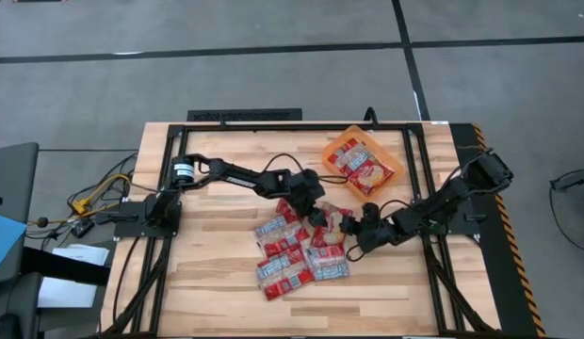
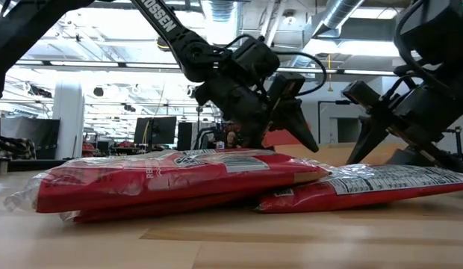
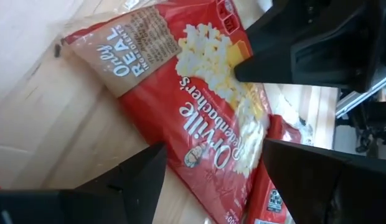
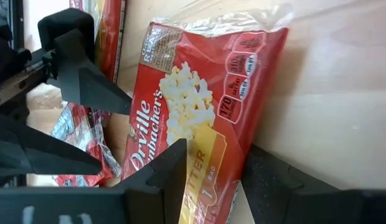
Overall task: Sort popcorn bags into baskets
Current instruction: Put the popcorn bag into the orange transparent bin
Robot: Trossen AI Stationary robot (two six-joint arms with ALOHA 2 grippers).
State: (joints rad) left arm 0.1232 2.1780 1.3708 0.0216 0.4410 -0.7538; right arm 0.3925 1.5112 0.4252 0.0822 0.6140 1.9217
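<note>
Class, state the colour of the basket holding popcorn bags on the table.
The basket is translucent orange, seen best in the high view.

Even bright overhead light; ceiling lamps [image 2: 239, 11] blown out at top of low view; glare on glossy packets [image 2: 179, 175]; near tabletop [image 2: 231, 239] blurred.

wooden table [image 1: 198, 282], loose cables [image 1: 99, 193], monitors [image 2: 153, 131]

I see a cluster of flat red popcorn bags [image 1: 294, 250] lying overlapped at the middle of the surface. The orange basket [image 1: 341, 147] sits toward the far edge and holds more bags [image 1: 365, 169].
</note>
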